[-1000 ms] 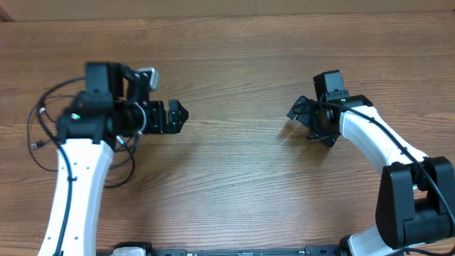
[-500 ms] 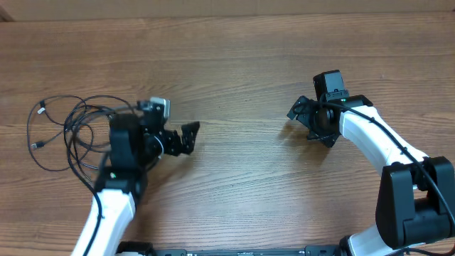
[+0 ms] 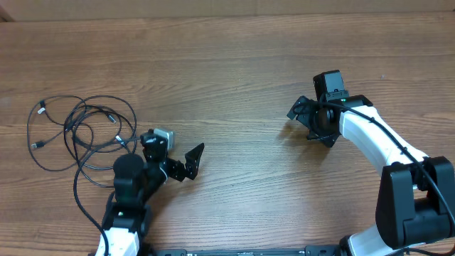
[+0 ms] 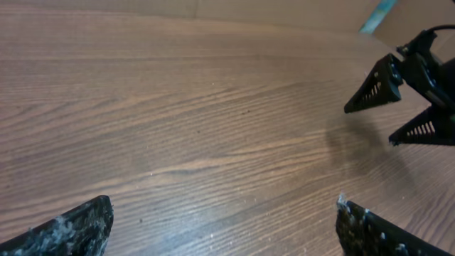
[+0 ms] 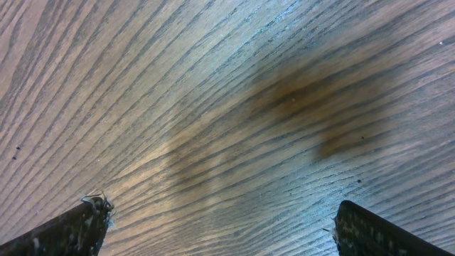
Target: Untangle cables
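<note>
**Black cables (image 3: 79, 130) left lying in a loose bundle**

The cables are seen from overhead as overlapping loops, laid flat on the wooden table (image 3: 242, 64) near its left edge. Small plug ends (image 3: 41, 109) are found on the bundle's far left side. One strand is trailed down from the loops and passes beside the left arm (image 3: 128, 178).

The left gripper (image 3: 190, 163) is placed just right of the bundle and apart from it. Its jaws are spread wide, and nothing is held between them. In the left wrist view only bare wood grain is shown between the fingers (image 4: 71, 231).

The right gripper (image 3: 307, 126) is found well apart from the bundle, over the table's right half. Its jaws are likewise spread wide, with nothing held. Bare wood crossed by a dark shadow is shown in its wrist view. No cable is touched by either gripper.
</note>
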Action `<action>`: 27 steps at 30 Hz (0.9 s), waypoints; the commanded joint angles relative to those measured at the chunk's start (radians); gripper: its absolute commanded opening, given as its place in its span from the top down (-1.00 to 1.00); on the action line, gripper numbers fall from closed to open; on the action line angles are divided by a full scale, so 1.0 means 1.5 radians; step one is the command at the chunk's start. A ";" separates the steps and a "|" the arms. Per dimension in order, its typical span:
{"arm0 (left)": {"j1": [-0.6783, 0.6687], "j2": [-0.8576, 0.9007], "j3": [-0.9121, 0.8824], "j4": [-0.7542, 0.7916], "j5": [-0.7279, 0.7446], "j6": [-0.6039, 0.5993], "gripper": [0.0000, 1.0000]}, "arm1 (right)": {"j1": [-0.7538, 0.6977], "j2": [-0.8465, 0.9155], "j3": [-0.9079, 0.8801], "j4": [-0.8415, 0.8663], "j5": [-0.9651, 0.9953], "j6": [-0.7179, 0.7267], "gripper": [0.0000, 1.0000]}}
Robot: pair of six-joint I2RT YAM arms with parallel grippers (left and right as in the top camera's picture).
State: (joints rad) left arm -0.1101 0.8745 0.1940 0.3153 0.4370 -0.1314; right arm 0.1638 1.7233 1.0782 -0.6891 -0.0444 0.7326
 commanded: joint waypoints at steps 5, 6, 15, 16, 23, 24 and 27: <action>-0.001 -0.102 -0.112 0.067 -0.007 -0.003 -0.99 | -0.002 -0.014 0.006 0.004 0.006 -0.003 -1.00; -0.001 -0.108 -0.125 0.077 -0.007 -0.005 -1.00 | -0.002 -0.014 0.006 0.004 0.006 -0.003 -1.00; 0.000 -0.246 -0.126 -0.047 -0.040 -0.002 -1.00 | -0.002 -0.014 0.006 0.004 0.006 -0.003 -1.00; 0.000 -0.288 -0.126 -0.094 -0.052 -0.002 -0.99 | -0.002 -0.014 0.006 0.004 0.006 -0.003 -1.00; 0.000 -0.467 -0.126 -0.241 -0.075 0.002 -0.99 | -0.002 -0.014 0.006 0.004 0.006 -0.003 -1.00; 0.000 -0.481 -0.126 -0.245 -0.076 0.003 -0.99 | -0.002 -0.014 0.006 0.004 0.006 -0.003 -1.00; 0.000 -0.529 -0.126 -0.244 -0.077 0.003 -1.00 | -0.002 -0.014 0.006 0.004 0.006 -0.003 -1.00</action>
State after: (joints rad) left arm -0.1101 0.1455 0.0082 -0.0467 0.3393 -0.1310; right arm 0.1642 1.7229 1.0782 -0.6872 -0.0444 0.7326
